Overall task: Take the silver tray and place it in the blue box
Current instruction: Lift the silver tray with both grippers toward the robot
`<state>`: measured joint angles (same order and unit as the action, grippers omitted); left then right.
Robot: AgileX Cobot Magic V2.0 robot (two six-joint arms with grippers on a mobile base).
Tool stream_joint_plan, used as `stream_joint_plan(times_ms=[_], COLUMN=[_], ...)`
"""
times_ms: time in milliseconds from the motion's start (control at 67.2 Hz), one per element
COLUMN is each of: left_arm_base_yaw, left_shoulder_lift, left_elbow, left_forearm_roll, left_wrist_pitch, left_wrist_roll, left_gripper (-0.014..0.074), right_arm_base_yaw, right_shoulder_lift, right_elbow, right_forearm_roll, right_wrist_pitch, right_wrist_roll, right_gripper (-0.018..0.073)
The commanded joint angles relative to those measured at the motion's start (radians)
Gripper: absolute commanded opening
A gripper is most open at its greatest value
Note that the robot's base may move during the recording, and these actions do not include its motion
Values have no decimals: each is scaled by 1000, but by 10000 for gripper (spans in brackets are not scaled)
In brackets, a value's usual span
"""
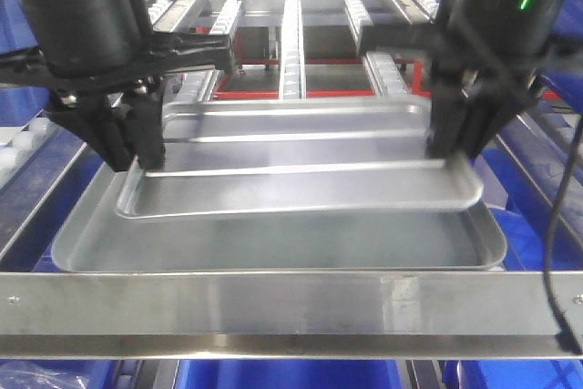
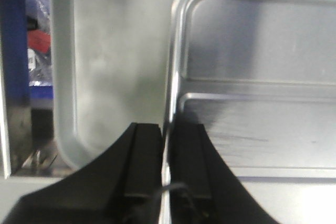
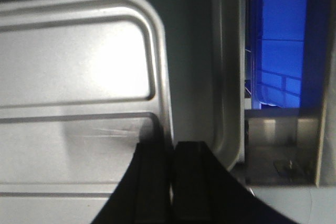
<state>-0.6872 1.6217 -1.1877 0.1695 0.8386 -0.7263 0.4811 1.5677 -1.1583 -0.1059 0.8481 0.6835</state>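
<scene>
The silver tray (image 1: pixel 301 157) hangs tilted, its far edge higher, just above a second, larger metal tray (image 1: pixel 273 243). My left gripper (image 1: pixel 146 163) is shut on its left rim, and my right gripper (image 1: pixel 451 157) is shut on its right rim. In the left wrist view the jaws (image 2: pixel 167 127) pinch the thin rim of the tray (image 2: pixel 262 51). In the right wrist view the jaws (image 3: pixel 172 144) pinch the rim of the tray (image 3: pixel 68 61). Blue plastic of a crate (image 3: pixel 278 51) shows to the right, beyond the lower tray; its rim is out of view.
A flat steel frame bar with screws (image 1: pixel 291 302) crosses the front, close below the trays. Roller rails (image 1: pixel 291 43) run away at the back. The lower tray (image 2: pixel 115 51) lies under the held one. More blue crates sit at the right (image 1: pixel 537 198) and bottom (image 1: pixel 291 375).
</scene>
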Motion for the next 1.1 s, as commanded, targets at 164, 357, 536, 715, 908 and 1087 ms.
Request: stream_joint_plan(times_ms=[164,357,536,715,908,1087], left_arm_base_yaw=[-89,-168,-228,-311,-385,-427], left_shoulder_lift=[-96,-181,-270,-342,-384,-384], left_elbow=[-7,77,168,237,250,250], left_forearm_roll=[38,53,55,135,140,166], left_wrist_pitch=[46,44,48,109,145,152], left_wrist_roll=[-75,-162,-245,-384,-411,-443], left_gripper=[6,6,6,6,5,5], right_arm_base_yaw=[112,200,284,406,514,548], right_shoulder_lift=[-142,-226,-294,-346,-364,-364], right_elbow=[46,119,178,250,258,258], right_forearm_roll=[-105,-105,-106,-165,-218,-222], right_wrist_pitch=[22,22,38,46,103,96], right_wrist_roll=[144,222,294,466,545,563], right_gripper=[59,59,59,59,59,59])
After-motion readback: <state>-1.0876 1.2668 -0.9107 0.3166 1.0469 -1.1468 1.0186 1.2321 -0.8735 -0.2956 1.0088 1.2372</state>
